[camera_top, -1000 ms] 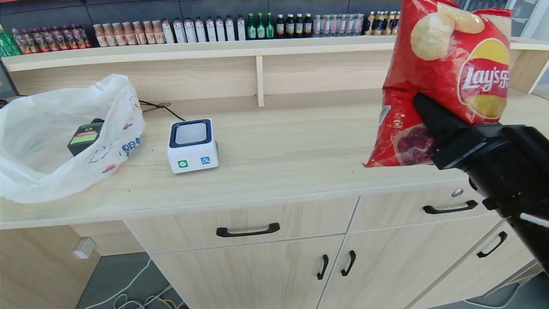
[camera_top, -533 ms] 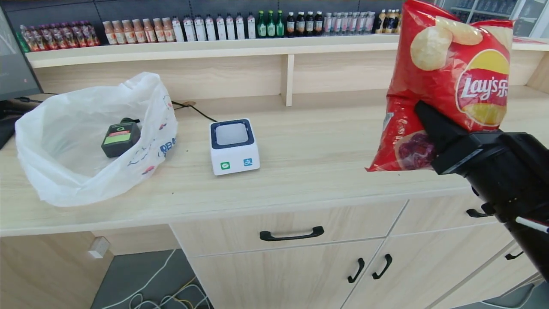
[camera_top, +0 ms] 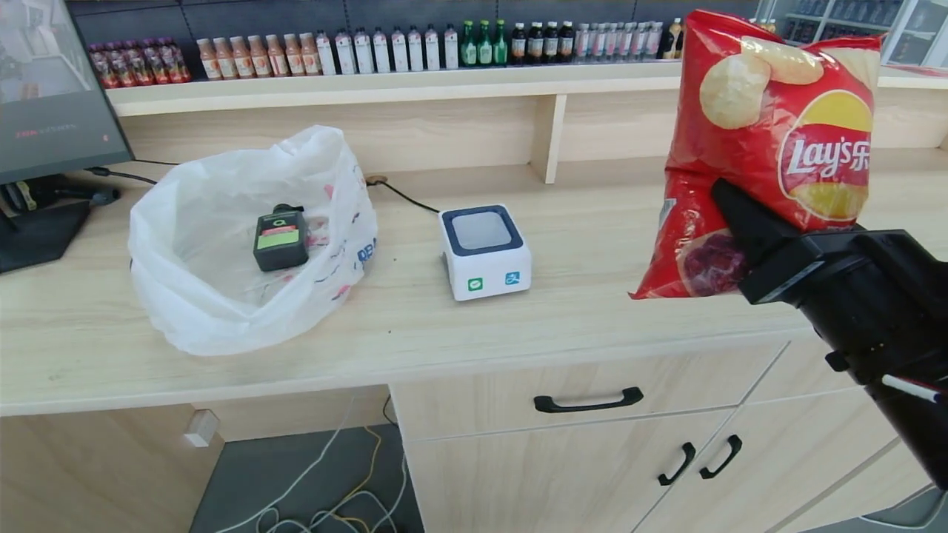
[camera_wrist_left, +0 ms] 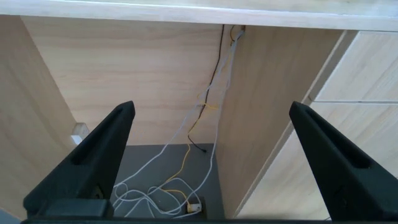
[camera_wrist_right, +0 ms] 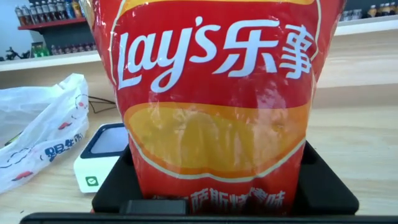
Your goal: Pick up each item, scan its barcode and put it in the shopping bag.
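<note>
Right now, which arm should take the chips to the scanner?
Right: the right pincer holds the chip bag at the counter with the scanner. The left pincer hangs open and empty below it.

Red chip bag (camera_wrist_right: 217, 106) upright, clamped at its lower part between the black fingers of the right claw (camera_wrist_right: 219, 186); white scanner box (camera_wrist_right: 102, 152) on the light wood tabletop (camera_wrist_right: 360, 143) behind the chip bag, partly hidden by it; white plastic shopping bag (camera_wrist_right: 43, 137) farther out from the chip bag on that same side; bottles (camera_wrist_right: 53, 9) in a row far behind the chip bag.
</note>
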You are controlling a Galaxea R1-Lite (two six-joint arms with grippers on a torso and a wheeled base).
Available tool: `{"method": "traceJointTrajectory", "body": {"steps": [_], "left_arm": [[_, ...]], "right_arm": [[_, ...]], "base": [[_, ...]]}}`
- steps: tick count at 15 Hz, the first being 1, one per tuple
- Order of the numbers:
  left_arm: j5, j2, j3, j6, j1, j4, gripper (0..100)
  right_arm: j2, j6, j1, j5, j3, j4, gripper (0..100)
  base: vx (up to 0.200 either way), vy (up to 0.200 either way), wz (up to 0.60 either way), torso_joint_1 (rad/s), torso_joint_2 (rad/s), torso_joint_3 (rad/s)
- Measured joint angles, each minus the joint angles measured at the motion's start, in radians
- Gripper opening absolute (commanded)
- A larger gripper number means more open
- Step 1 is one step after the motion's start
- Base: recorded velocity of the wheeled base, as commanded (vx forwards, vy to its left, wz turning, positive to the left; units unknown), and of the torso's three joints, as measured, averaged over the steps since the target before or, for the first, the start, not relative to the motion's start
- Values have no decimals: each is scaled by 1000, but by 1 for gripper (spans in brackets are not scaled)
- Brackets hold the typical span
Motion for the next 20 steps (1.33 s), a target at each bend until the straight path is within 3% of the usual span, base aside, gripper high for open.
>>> {"method": "traceJointTrajectory", "body": {"steps": [10, 13, 20], "left_arm": [[0, 0, 0, 0, 0, 0, 100], [0, 0, 0, 7, 0, 0, 100], [0, 0, 0, 7, 0, 0, 100]], "right_arm": [[91, -20, -2, -3, -91, -6, 0], [111, -30, -5, -10, -110, -7, 0], [208, -31, -106, -51, -194, -7, 0]], "base": [[0, 200, 0, 2, 2, 2], [0, 0, 0, 0, 0, 0], [0, 0, 0, 0, 0, 0]]}}
